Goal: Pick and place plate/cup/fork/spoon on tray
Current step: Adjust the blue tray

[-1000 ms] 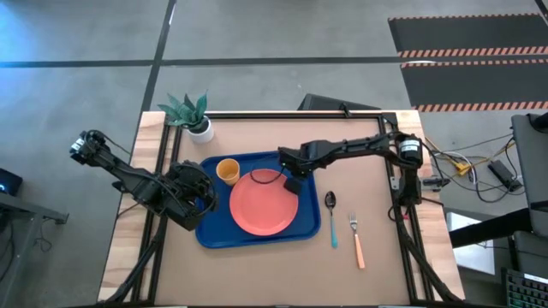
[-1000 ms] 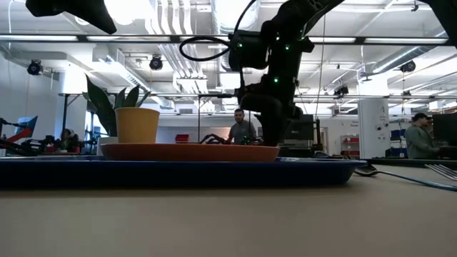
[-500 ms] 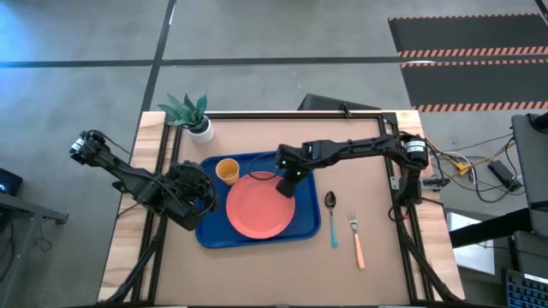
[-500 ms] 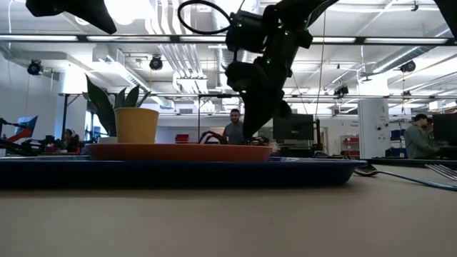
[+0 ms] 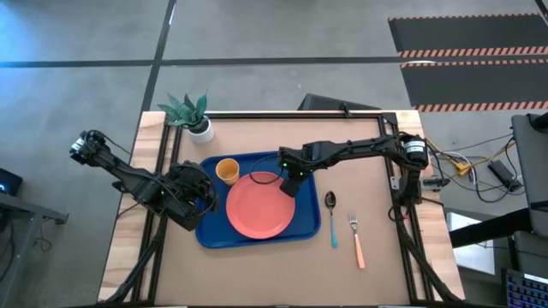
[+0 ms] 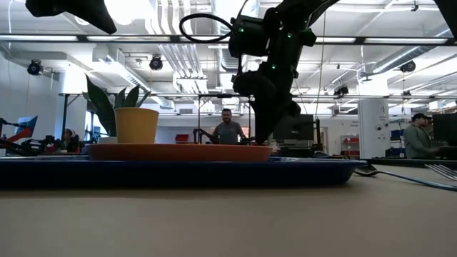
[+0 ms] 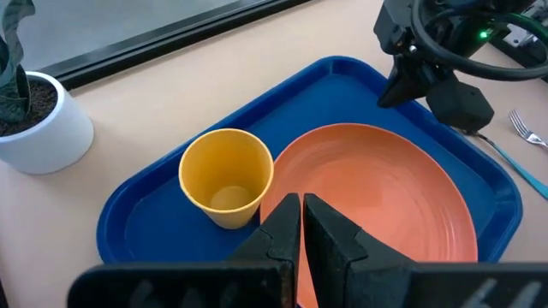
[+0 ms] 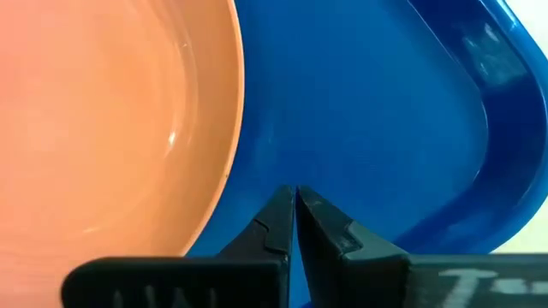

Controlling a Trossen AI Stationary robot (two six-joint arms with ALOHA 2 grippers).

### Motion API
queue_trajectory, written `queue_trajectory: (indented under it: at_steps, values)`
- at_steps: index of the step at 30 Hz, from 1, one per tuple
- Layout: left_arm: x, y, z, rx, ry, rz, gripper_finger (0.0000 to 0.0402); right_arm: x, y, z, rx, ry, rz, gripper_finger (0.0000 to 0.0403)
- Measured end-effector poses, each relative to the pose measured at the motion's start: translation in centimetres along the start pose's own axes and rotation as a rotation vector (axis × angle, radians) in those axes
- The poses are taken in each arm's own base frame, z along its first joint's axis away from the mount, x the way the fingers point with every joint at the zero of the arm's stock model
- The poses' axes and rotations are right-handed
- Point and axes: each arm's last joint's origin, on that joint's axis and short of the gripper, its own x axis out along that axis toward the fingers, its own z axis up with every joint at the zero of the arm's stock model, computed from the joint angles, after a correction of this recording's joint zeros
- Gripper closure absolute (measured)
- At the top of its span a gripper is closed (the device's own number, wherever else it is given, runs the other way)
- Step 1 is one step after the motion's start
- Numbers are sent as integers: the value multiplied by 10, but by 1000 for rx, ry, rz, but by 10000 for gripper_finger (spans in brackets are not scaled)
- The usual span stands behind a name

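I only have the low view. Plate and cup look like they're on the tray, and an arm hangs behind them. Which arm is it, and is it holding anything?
Observer: It's the right gripper, above the tray at the plate's far right edge. Fingers shut, empty.
Operator: Left one?
Observer: The left gripper waits over the tray's left rim, shut, nothing in it.
Operator: Fork and spoon, on the tray?
Observer: No. The spoon and the fork lie on the table right of the tray, side by side, spoon nearer the tray.
Operator: Cup upright?
Observer: Yes, the cup stands open side up, empty, beside the plate.
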Motion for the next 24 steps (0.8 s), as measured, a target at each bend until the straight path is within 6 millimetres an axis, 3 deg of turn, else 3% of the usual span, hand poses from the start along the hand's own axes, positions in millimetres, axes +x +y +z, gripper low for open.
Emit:
queue_trajectory:
  at_steps: [13,24]
  values:
    - [0,-1,0,-5,-1,-4,402,2,-1,-4,62,13,-52,395]
    - [0,-1,0,-5,-1,-4,402,7,17,-19,106,14,-58,394]
